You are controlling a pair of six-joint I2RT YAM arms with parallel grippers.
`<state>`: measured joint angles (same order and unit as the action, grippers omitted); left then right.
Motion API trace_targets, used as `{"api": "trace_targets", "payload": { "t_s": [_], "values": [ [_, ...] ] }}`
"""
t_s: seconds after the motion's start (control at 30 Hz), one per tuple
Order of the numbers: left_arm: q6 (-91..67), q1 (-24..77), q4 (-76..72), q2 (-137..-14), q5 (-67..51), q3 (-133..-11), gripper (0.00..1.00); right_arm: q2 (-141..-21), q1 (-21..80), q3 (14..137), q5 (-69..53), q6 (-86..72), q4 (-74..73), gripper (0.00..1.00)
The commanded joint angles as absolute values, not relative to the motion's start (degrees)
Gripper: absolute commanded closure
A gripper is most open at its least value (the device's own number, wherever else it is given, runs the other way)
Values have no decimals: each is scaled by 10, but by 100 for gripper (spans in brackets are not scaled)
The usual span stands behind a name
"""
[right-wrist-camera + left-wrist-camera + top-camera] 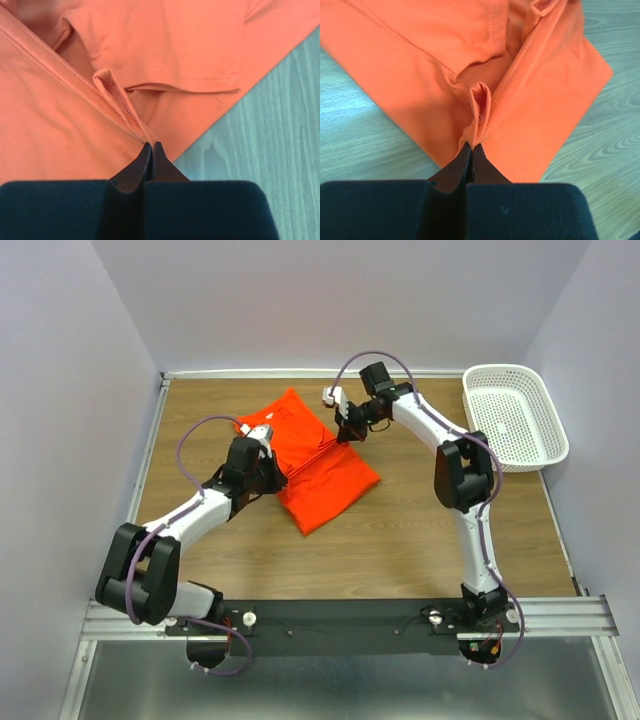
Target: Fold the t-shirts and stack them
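wood-grain bench [420,540] boxed by pale walls [330,300], white basket [515,415] at its far right corner. orange t-shirt [335,475] lies mid-bench, toward the far edge. the wrist views show the left end effector [471,146] and right end effector [151,145] each pinching a raised shirt fold.

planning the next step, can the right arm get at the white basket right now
Probably yes: the basket sits on its side with bare table between, but the right claw is shut on the t-shirt.
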<state>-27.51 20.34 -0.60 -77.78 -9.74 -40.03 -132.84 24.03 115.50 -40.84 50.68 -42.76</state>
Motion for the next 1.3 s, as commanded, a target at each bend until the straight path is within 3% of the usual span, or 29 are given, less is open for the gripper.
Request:
{"api": "trace_targets", "payload": {
  "t_s": [0.0, 1.27],
  "values": [
    [-258, 191, -28, -789, -106, -403, 100, -1355, 243, 1186, -378, 483, -409, 98],
    [-229, 145, -47, -845, -101, -425, 100, -1423, 259, 1268, -319, 416, -380, 95]
  ]
}}
